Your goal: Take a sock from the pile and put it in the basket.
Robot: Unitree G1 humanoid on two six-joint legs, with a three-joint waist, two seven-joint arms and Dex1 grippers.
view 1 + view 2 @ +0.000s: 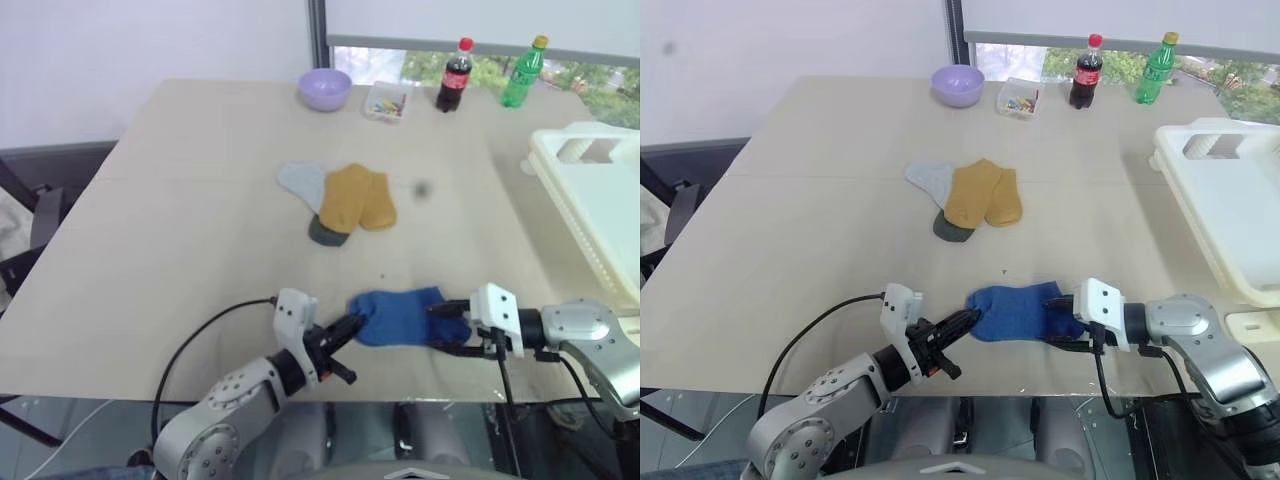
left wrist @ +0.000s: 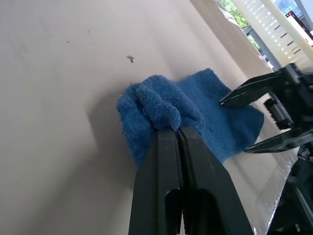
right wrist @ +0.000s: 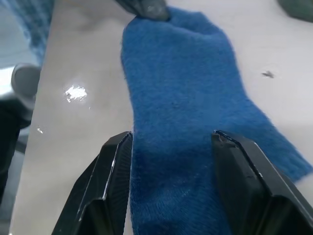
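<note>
The blue sock [image 1: 400, 316] lies at the table's [image 1: 200, 230] near edge, about 6 o'clock from the pile [image 1: 340, 203]. Left gripper [image 2: 175, 131] is clamped shut on its bunched end. Right gripper [image 3: 171, 142] has its jaws spread, straddling the other end. The basket [image 1: 600, 200] sits at 3 o'clock.

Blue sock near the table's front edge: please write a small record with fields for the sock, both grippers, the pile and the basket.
blue sock: lies flat on the table, apart from the pile
left gripper: shut, pinching one bunched end of the blue sock
right gripper: open, fingers astride the sock's other end, not closed on it
pile: mustard, pale grey and dark grey socks at mid-table
basket: white, at the table's right edge, no sock seen in it
</note>
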